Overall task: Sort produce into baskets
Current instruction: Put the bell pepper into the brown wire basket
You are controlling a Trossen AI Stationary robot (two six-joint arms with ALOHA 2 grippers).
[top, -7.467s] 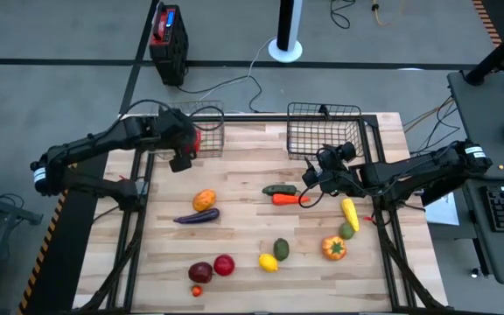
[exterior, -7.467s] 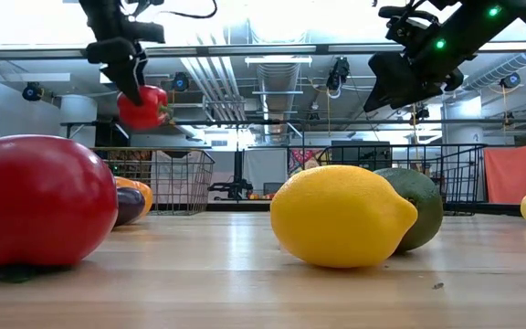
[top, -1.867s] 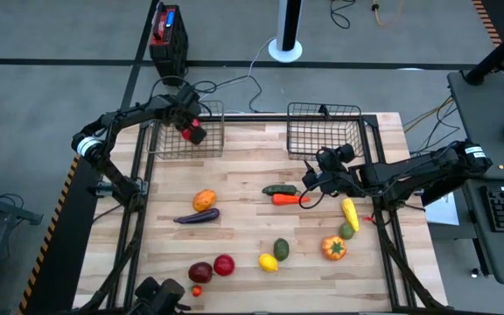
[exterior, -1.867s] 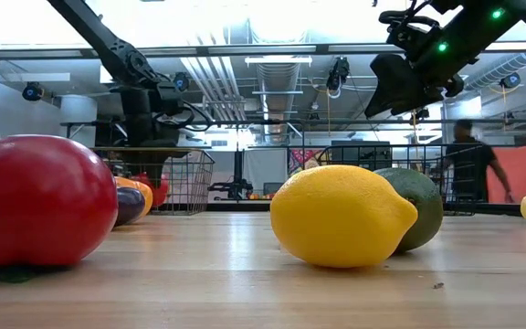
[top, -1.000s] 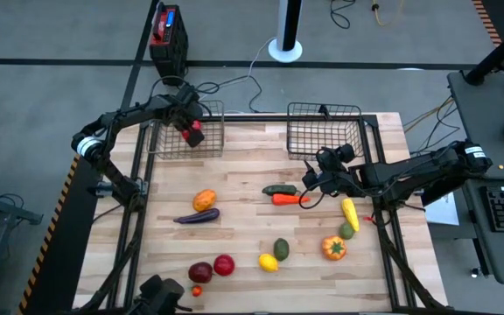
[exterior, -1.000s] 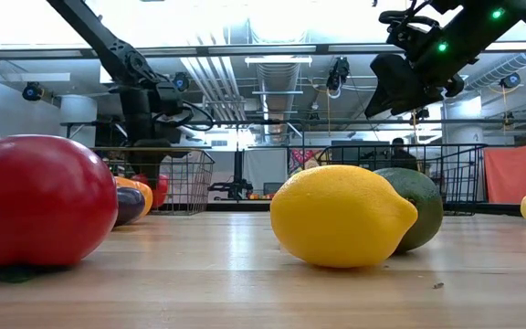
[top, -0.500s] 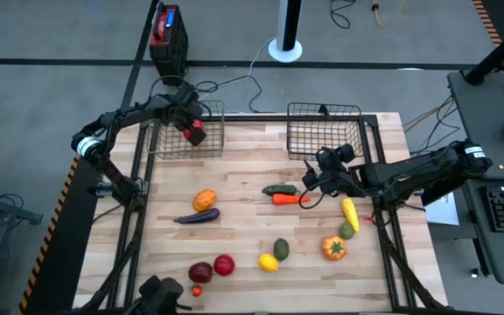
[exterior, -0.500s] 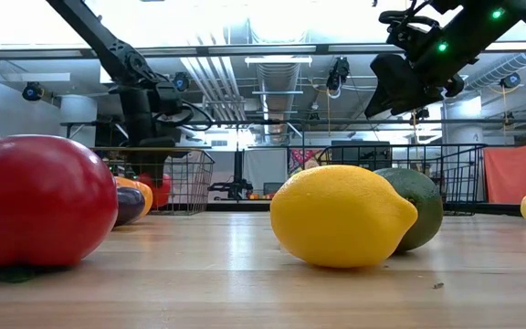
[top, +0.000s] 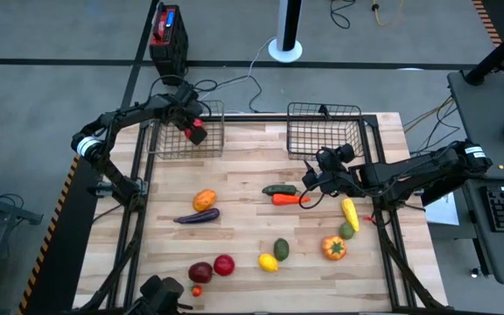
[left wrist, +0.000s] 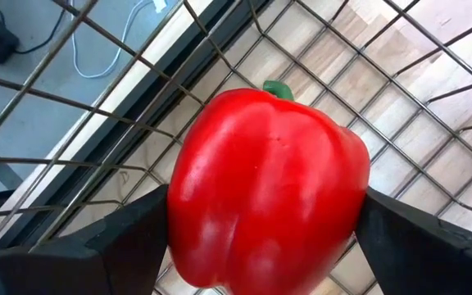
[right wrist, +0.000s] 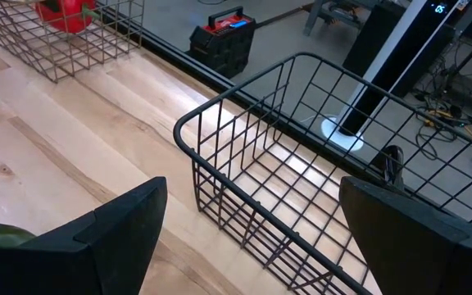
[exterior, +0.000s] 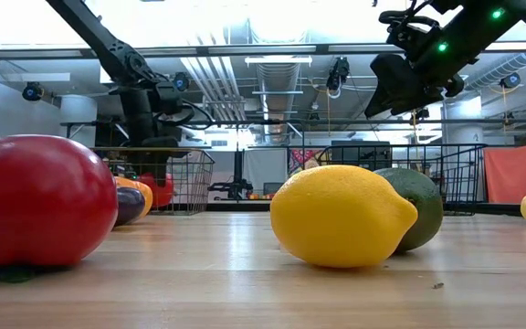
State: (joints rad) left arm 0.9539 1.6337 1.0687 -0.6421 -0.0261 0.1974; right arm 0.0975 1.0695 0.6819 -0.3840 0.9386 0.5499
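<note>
From above, the left gripper (top: 193, 131) sits inside the left basket (top: 169, 147), its fingers closed around a red bell pepper (top: 197, 136). The left wrist view shows that red bell pepper (left wrist: 269, 192) pinched between both fingers over the mesh. The right gripper (top: 309, 178) hovers with fingers spread wide, holding nothing, near the right basket (right wrist: 301, 213).

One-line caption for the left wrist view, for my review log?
Red bell pepper between the left gripper's fingers, inside a wire basket.
</note>
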